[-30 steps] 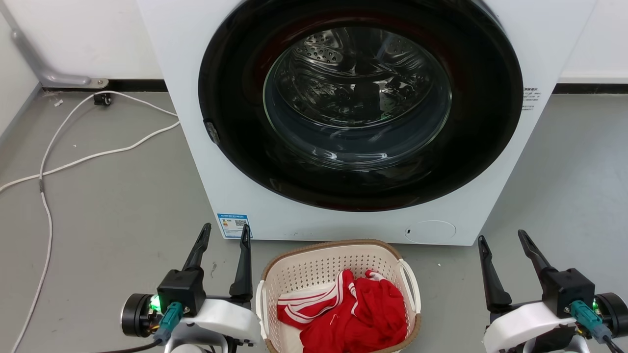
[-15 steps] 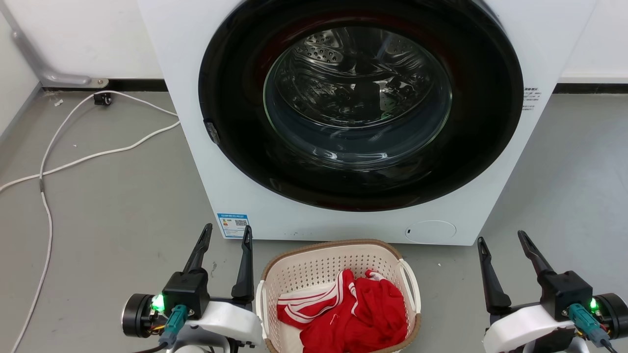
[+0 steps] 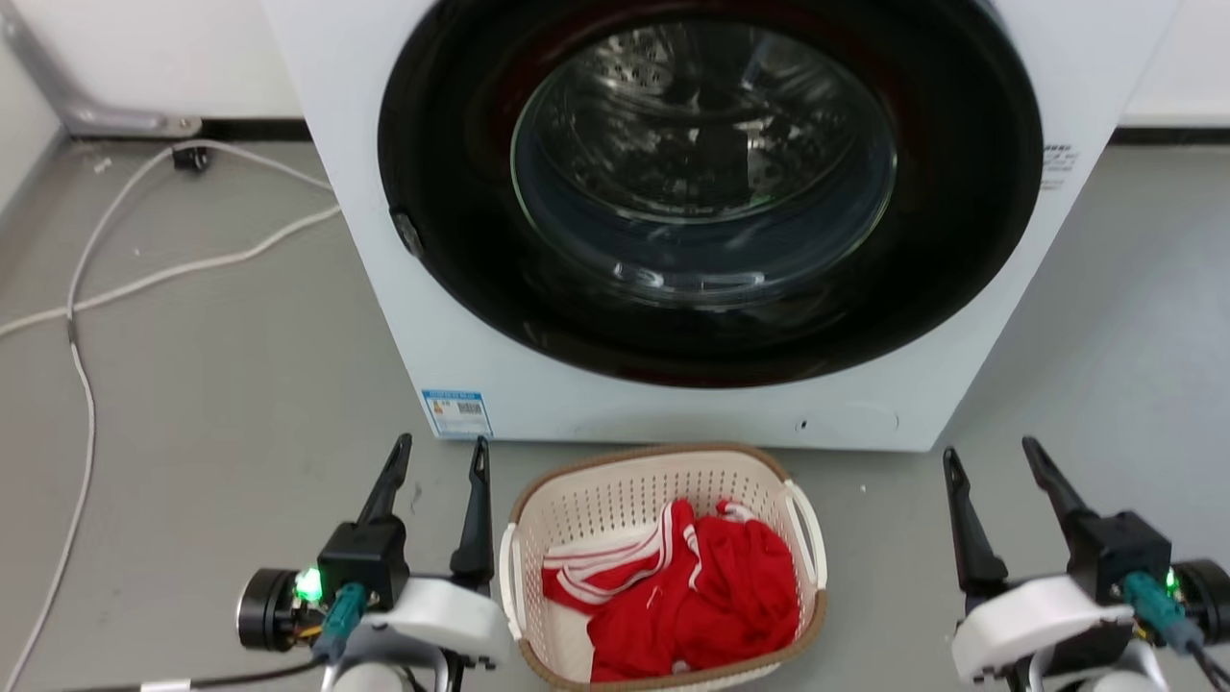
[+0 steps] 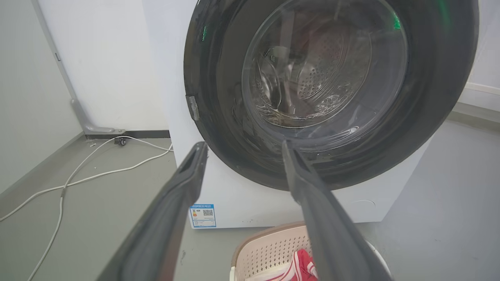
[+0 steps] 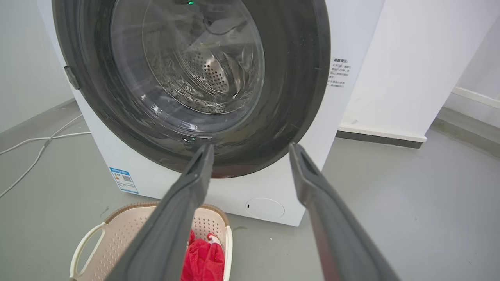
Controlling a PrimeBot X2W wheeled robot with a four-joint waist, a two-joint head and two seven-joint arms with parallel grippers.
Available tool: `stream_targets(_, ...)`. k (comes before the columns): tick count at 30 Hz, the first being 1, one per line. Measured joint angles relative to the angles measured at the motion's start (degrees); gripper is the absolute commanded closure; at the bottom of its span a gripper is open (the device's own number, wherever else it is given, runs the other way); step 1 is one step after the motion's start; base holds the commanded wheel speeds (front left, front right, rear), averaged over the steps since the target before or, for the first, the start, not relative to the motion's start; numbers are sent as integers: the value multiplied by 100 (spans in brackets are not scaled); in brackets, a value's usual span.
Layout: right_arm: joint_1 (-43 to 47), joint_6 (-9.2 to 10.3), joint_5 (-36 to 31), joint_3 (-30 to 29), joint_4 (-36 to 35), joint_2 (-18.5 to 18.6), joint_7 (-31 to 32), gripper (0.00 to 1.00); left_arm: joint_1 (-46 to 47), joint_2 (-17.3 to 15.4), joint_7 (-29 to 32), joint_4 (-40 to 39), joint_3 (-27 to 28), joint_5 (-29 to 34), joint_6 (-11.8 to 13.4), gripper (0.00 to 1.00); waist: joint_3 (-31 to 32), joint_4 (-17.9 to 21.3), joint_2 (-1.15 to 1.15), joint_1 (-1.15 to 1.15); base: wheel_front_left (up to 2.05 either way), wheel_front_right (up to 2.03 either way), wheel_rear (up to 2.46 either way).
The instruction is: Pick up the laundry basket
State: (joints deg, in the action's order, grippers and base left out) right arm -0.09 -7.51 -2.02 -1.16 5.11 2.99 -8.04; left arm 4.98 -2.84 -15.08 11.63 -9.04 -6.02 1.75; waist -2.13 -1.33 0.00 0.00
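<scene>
My head camera looks steeply down at the washer [image 3: 538, 408] from close in front; both wrist cameras sit lower, facing it from either side, all three sharing its door [image 3: 442, 192].

White washer [image 3: 404, 288], red garment [image 3: 711, 596], cable [image 3: 144, 279]

- Left claw [image 3: 442, 443]: jaws spread, holding nothing; points forward, low left in head view.
- Right claw [image 3: 991, 449]: jaws spread, holding nothing; low right, same pose.
</scene>
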Motion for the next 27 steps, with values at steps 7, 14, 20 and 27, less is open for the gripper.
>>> stream_targets(7, -577, 1, 49, 25, 354, 2, 4, 0, 627, 0, 0, 701, 107, -136, -69, 0, -734, 42, 0, 0, 0, 0, 0)
stream_targets(14, -1305, 0, 245, 210, 1171, 79, -52, 0, 1262, 0, 0, 1575, 302, -335, -127, 0, -1633, 105, 0, 1, 0, 0, 0)
stream_targets(20, -2025, 0, 525, 442, 2221, 172, -104, 0, 1824, -7, 0, 2504, 490, -546, -258, 0, -2375, 172, 0, 1, 0, 0, 0)
stream_targets(27, -2876, 0, 844, 889, 3481, 280, -180, 0, 2598, -85, 1, 3741, 631, -799, -490, 0, -3111, 227, 0, 1, 0, 0, 0)
